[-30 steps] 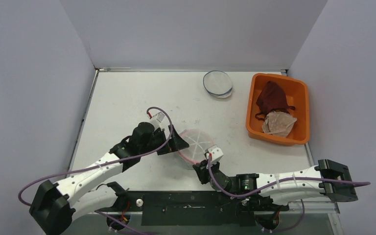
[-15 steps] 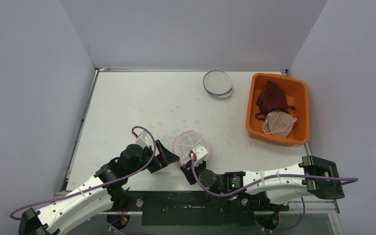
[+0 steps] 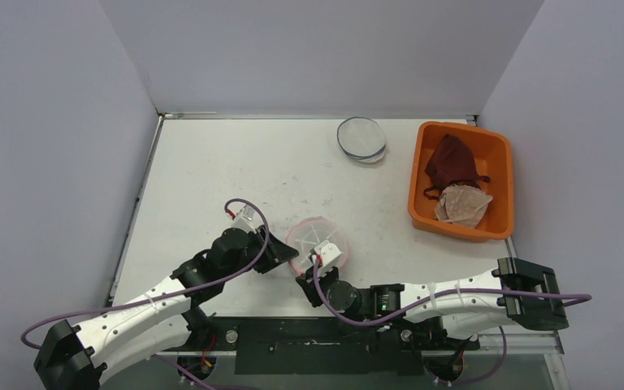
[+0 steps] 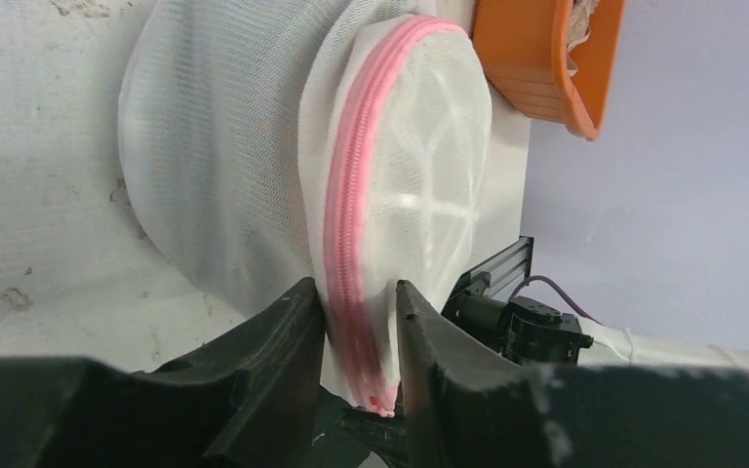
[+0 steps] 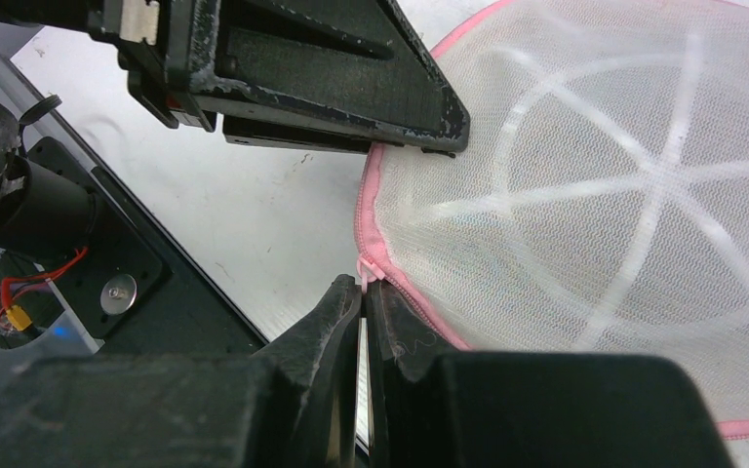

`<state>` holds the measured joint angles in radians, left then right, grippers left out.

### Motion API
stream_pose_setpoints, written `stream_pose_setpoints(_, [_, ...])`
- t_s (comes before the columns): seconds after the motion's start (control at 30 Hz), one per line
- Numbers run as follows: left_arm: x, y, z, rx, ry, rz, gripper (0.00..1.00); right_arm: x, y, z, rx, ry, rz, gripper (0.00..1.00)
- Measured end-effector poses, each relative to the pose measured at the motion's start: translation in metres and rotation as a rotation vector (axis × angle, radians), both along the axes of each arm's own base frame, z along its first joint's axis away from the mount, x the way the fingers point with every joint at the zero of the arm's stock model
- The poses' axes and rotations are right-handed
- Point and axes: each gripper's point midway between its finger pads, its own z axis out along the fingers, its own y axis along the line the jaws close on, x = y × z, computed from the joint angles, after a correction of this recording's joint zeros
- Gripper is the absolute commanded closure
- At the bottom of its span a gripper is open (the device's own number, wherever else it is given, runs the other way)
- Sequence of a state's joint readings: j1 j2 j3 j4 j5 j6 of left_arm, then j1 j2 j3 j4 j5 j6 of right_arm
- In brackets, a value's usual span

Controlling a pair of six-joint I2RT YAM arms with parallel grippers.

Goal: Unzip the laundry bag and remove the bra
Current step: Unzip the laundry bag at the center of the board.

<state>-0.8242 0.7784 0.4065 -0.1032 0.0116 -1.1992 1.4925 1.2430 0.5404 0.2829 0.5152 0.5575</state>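
Note:
The laundry bag [image 3: 318, 241], a round white mesh pouch with a pink zipper [image 4: 356, 224] round its rim, stands tipped up near the table's front edge. My left gripper [image 3: 280, 253] is at its left side. The left wrist view shows that gripper [image 4: 359, 322] closing round the zippered rim, its fingers not yet pinching it. From the near side, my right gripper [image 3: 313, 273] reaches the bag; in the right wrist view the gripper [image 5: 364, 289] is shut on the small pink zipper pull [image 5: 364, 276]. The bra is hidden; nothing shows through the mesh [image 5: 595, 195].
An orange bin [image 3: 459, 126] at the right holds a maroon garment [image 3: 448, 161] and a pale one [image 3: 461, 205]. A second round mesh bag [image 3: 361, 138] lies at the back. A black rail [image 3: 317, 341] runs along the near edge.
The bag has stayed close to the near edge. My left gripper drew back, then began closing from wide open round the bag's rim. The right gripper kept its pinch.

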Motion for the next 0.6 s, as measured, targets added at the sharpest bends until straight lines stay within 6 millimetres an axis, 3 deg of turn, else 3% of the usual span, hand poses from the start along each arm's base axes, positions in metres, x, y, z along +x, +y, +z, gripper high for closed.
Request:
stream_pose_setpoints(0.17, [0.003,-0.001,-0.005,0.014,0.009,0.008,1.0,0.0,0.0,0.001,0.002,0.0,0.0,0.95])
stream_pose_setpoints(0.4, [0.004,-0.005,0.004,-0.005,-0.012,-0.004,1.0,0.002,-0.01,0.011,0.028,0.003,-0.026,0.95])
stream_pose_setpoints(0.6, [0.004,-0.008,0.009,-0.024,-0.023,-0.016,1.0,0.005,-0.034,0.017,0.064,0.022,-0.075,0.95])
